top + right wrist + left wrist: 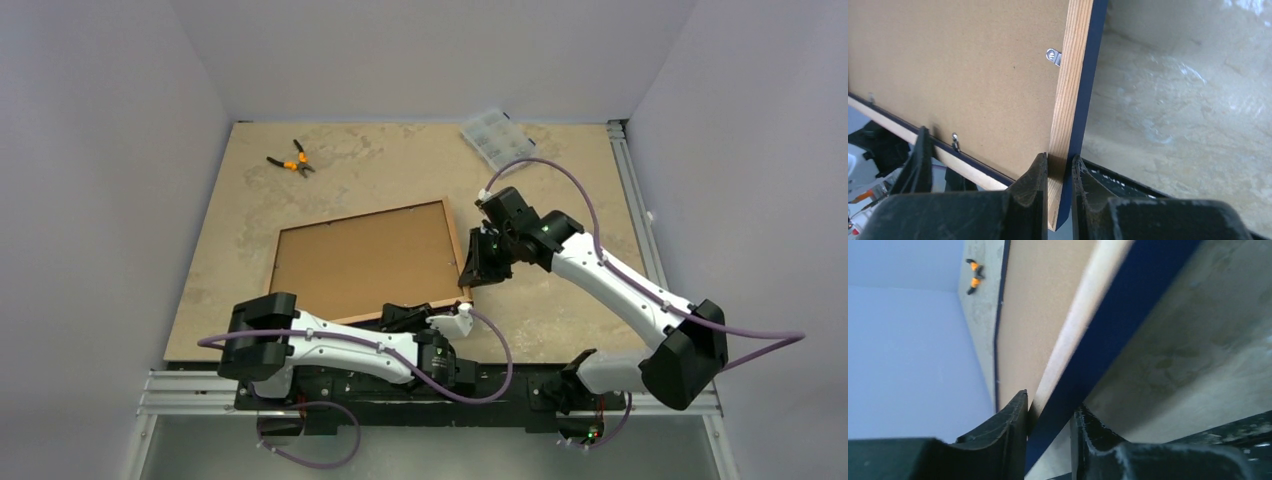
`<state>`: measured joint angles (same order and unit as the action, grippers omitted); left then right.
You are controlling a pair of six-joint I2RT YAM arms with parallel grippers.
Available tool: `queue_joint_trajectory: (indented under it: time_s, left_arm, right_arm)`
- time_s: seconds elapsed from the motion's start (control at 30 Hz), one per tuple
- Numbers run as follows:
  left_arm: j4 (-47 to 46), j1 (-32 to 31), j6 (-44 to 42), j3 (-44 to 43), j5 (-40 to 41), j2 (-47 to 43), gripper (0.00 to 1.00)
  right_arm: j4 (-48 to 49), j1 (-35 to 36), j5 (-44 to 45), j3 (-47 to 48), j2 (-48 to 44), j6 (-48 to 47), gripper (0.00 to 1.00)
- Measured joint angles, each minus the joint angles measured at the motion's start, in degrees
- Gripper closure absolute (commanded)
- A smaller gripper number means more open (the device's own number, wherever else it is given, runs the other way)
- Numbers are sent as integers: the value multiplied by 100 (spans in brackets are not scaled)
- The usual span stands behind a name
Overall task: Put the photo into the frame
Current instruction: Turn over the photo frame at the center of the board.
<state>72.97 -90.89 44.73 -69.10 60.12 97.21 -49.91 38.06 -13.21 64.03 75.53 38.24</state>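
The frame [360, 214] lies with its light-wood back up, and a brown board [365, 262] fills it. My left gripper [410, 316] is at the near rail. In the left wrist view the left gripper [1050, 415] is shut on the frame's rail [1113, 325], which crosses between the fingers at a slant with wood on one side and dark blue on the other. My right gripper [468, 275] is at the frame's right rail near its near corner. In the right wrist view the right gripper [1060, 162] is shut on that rail [1075, 75]. The photo is out of view.
Orange-handled pliers [291, 160] lie at the far left of the table. A clear plastic box [492, 135] sits at the far edge. A metal rail [630, 190] runs along the table's right side. Small metal clips [1053, 55] hold the board [958, 65].
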Motion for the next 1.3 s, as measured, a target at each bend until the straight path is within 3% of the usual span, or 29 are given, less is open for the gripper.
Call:
queue_joint_trajectory:
  time_s: [0.03, 0.17, 0.23, 0.33, 0.7, 0.93, 1.1, 1.3]
  left_arm:
    - [114, -11, -109, -2, 20, 35, 89]
    - [568, -33, -216, -52, 184, 149, 100]
    - [748, -22, -149, -111, 308, 153, 100]
    - [925, 57, 70, -245, 437, 140, 100]
    - [603, 98, -619, -295, 85, -901, 100]
    - [363, 122, -1329, -295, -413, -1882, 100]
    - [251, 125, -1696, -295, -874, -2297, 100]
    - [48, 122, -2017, -295, -1488, -3016, 100]
  right_arm:
    - [105, 0, -11, 24, -28, -4, 91]
    - [428, -4, -92, 94, -157, -2, 47]
    - [448, -35, -177, 111, -289, -15, 27]
    - [376, -90, -127, 168, -546, -87, 9]
    - [699, -284, 723, 640, -1799, -1213, 6]
    - [2253, -284, 920, -284, -3399, -2205, 9]
    - [3497, -284, 656, -1121, -4197, -2973, 11]
    - [3897, -284, -446, -1300, -4129, -4315, 12]
